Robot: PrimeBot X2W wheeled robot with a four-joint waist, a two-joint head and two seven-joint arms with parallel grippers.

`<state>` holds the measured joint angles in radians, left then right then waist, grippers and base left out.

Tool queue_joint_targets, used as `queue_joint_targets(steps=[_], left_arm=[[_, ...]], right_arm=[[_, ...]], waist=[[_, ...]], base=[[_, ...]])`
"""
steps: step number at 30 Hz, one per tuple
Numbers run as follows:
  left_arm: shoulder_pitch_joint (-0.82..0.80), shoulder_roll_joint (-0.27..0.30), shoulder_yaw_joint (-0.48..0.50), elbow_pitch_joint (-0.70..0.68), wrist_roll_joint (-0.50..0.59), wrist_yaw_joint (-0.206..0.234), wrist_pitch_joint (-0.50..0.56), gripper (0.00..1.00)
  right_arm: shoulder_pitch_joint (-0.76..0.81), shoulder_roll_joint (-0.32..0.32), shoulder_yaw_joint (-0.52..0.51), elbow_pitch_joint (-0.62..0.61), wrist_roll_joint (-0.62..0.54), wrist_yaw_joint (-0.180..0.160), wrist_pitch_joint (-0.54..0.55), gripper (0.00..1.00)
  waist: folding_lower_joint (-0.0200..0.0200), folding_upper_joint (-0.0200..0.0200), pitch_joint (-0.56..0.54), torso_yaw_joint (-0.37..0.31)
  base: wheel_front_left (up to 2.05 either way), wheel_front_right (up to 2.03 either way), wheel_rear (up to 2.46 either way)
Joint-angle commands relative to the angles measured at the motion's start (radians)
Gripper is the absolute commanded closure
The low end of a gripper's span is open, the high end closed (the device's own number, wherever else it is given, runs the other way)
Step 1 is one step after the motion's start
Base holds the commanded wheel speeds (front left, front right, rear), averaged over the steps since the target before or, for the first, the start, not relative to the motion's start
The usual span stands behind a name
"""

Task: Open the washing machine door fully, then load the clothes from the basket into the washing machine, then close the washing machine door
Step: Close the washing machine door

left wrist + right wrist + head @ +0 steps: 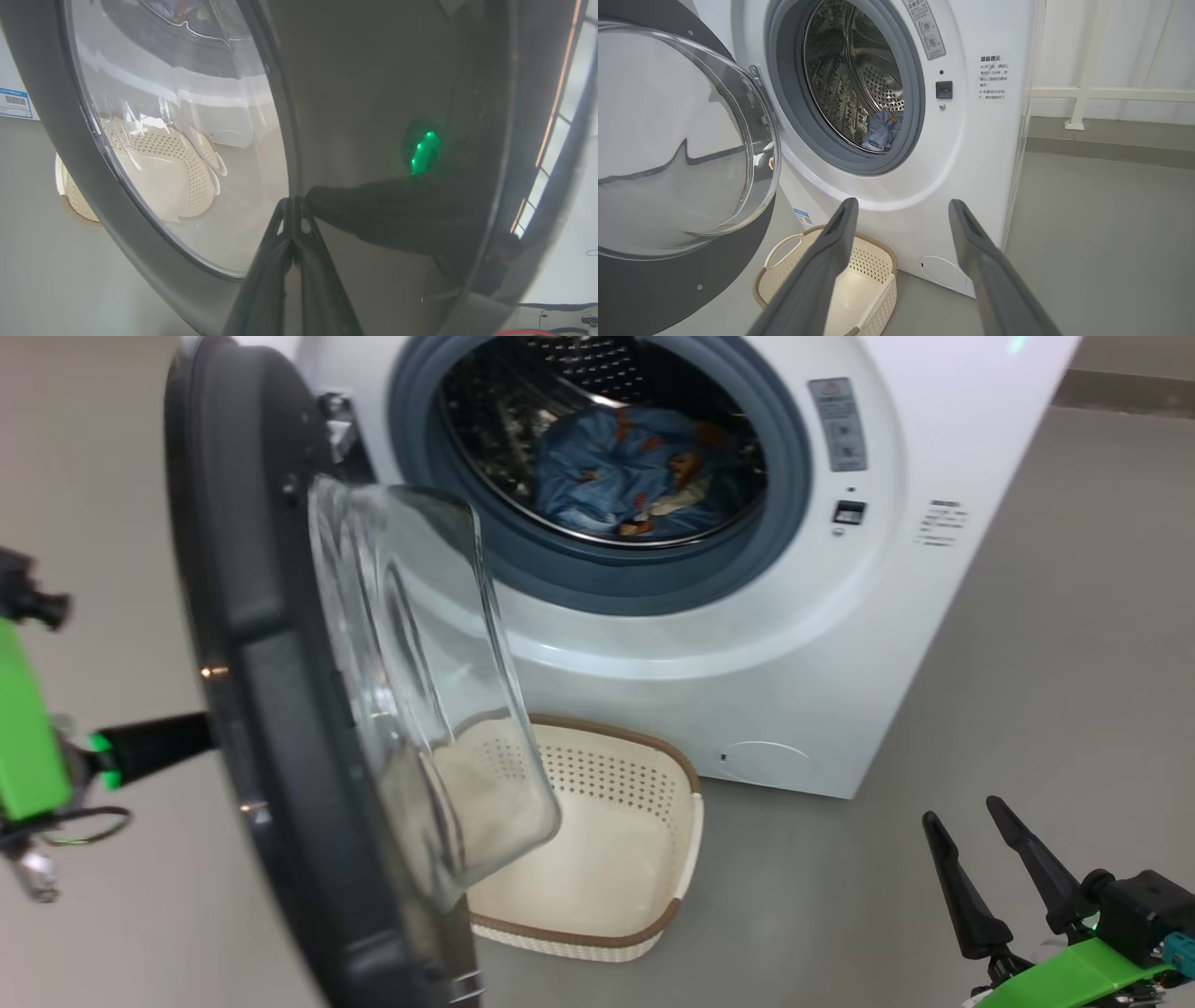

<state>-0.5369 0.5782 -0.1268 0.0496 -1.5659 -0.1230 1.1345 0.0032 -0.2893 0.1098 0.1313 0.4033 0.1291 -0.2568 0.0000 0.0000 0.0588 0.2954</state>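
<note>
Behind the open door, the left gripper has its fingers pressed together, tips apparently touching the black outer rim. The washing machine lies beyond the door, clothes inside. The right gripper hangs well apart, fingers wide, holding nothing.

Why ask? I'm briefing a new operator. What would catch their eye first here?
The washing machine door hangs open at the head view's left, its glass bowl bulging before the basket. Past it, blue clothes lie in the drum. The left gripper, shut, touches the door's dark face.
</note>
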Motion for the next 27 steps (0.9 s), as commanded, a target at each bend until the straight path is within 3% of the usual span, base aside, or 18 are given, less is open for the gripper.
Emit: queue_joint_targets(steps=[1,14,20,27], left_arm=[[-0.054,0.02,0.027,-0.046,0.006,-0.008,-0.002,1.0],[-0.137,-0.082,-0.033,0.005,0.054,-0.008,-0.084,1.0],[-0.143,-0.079,-0.037,0.015,0.069,-0.008,-0.11,1.0],[-0.1,-0.054,-0.024,0.025,0.077,-0.008,-0.14,1.0]], right_arm=[[0.01,-0.014,0.012,-0.028,-0.008,0.002,-0.005,0.0],[0.011,0.002,-0.013,-0.041,-0.016,0.002,-0.005,0.0],[0.007,0.008,-0.02,-0.045,-0.017,0.002,-0.005,0.0],[0.013,0.015,-0.024,-0.041,-0.018,0.002,-0.005,0.0]], waist=[[0.0,0.0,-0.004,-0.034],[0.0,0.0,0.013,-0.187],[0.0,0.0,0.023,-0.216],[0.0,0.0,0.011,-0.198]], base=[[0.0,0.0,0.0],[0.0,0.0,0.0],[0.0,0.0,0.0],[0.0,0.0,0.0]])
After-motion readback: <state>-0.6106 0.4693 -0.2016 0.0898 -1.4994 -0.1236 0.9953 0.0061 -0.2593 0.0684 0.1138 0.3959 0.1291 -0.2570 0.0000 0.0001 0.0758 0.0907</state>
